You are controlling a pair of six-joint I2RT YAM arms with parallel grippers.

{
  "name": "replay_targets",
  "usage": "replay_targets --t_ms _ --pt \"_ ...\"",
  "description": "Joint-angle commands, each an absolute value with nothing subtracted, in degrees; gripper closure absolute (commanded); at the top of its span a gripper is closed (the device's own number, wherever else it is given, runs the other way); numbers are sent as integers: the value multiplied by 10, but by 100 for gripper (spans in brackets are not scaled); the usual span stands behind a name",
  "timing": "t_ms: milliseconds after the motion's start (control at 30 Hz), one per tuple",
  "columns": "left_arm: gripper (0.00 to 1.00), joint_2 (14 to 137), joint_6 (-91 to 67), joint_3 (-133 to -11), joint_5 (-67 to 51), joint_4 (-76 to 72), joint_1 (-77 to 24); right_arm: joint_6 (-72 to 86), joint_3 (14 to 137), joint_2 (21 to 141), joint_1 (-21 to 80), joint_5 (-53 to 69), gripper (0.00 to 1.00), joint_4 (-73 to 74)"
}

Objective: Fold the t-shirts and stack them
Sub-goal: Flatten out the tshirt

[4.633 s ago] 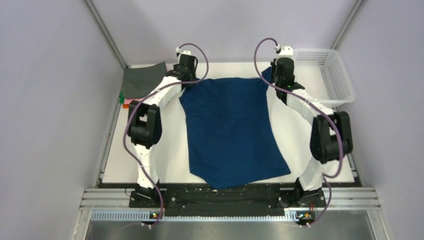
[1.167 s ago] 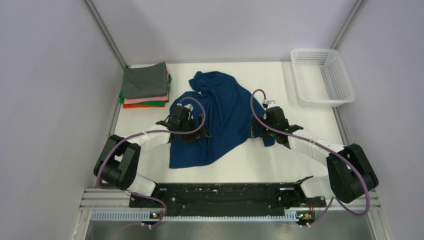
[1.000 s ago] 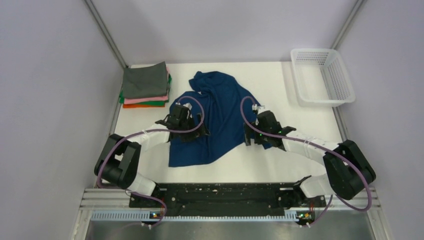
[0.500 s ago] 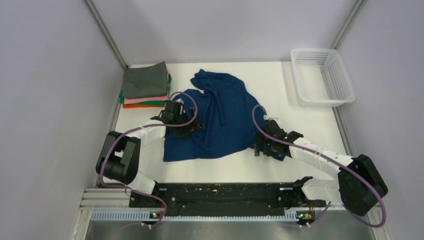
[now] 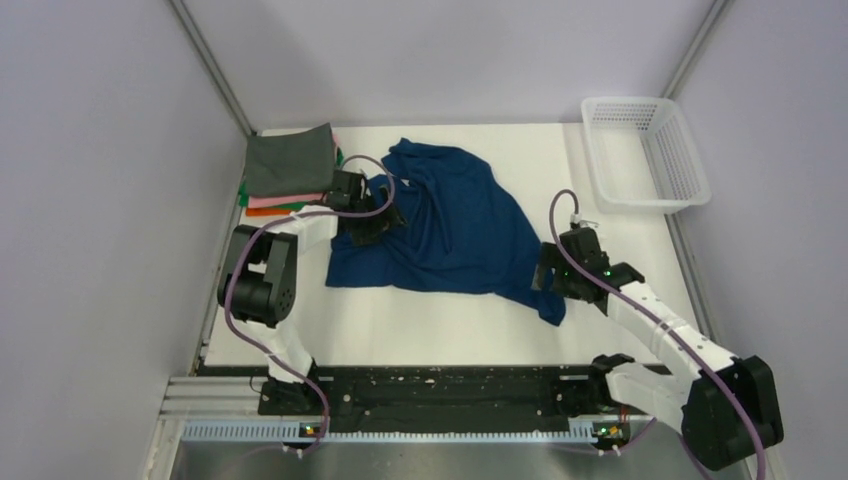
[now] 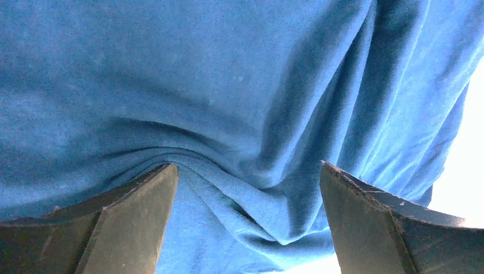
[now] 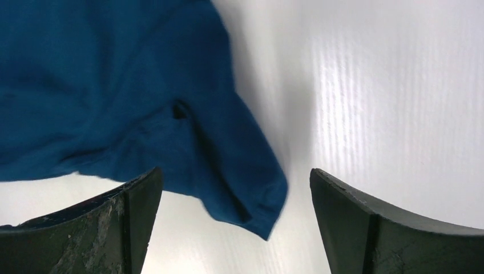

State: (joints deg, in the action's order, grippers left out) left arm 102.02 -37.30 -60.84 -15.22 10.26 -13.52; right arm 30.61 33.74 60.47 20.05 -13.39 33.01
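Observation:
The navy blue t-shirt (image 5: 450, 220) lies unfolded and wrinkled across the middle of the table. My left gripper (image 5: 372, 222) is low over its left edge, next to the stack of folded t-shirts (image 5: 290, 160). In the left wrist view my left gripper (image 6: 248, 166) stands open, with bunched navy cloth (image 6: 228, 85) filling the gap beneath it. My right gripper (image 5: 552, 285) is open at the shirt's near right corner. In the right wrist view that loose corner (image 7: 251, 200) lies flat on the table between the spread fingers of my right gripper (image 7: 235, 171), gripped by neither finger.
The folded stack at the far left has a grey tee on top, with pink (image 5: 275, 200) and orange (image 5: 265, 211) edges showing below. A white mesh basket (image 5: 645, 150) stands at the far right corner. Bare white table (image 5: 430, 330) runs along the near side.
In the last second or so the arms have drawn apart: the left went far and left toward the stack, the right went right and nearer. The navy shirt is pulled wider sideways.

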Motion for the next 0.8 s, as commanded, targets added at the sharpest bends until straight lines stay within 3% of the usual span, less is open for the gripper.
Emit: replay_targets --t_ms 0,200,533,767 --pt "1 1022 -359 -636 -176 114 -134 273 342 559 198 -62 2 268" --pt "1 875 -358 -562 -112 157 -134 340 323 520 198 -77 5 309" --pt "1 552 -493 -371 212 353 -131 395 290 419 198 -143 1 348" --pt "2 555 -514 -328 209 352 -115 397 285 420 198 -149 1 348"
